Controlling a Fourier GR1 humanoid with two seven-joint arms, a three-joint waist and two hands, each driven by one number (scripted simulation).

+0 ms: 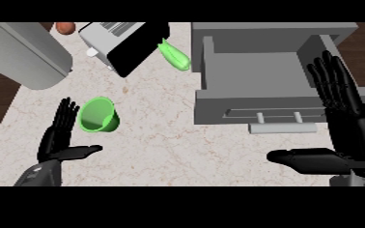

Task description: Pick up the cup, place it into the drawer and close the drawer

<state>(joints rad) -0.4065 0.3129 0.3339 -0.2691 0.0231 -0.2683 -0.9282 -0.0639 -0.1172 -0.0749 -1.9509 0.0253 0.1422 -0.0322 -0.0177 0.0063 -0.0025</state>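
A green cup (98, 115) stands upright on the marble counter, left of centre, its mouth facing up. My left hand (58, 137) is open just left of the cup, fingers straight and thumb spread, close to its rim but not holding it. The grey drawer (265, 107) stands pulled open at the right, with nothing inside and a pale handle (283, 127) on its front. My right hand (337, 111) is open over the drawer's right side, fingers pointing up and thumb stretched left below the handle.
A toaster (122, 43) with a black side stands at the back, a light green vegetable (173, 55) beside it. A large grey cylinder (32, 55) fills the upper left, with a reddish object (65, 27) behind it. Bare counter (178, 149) spreads between my hands.
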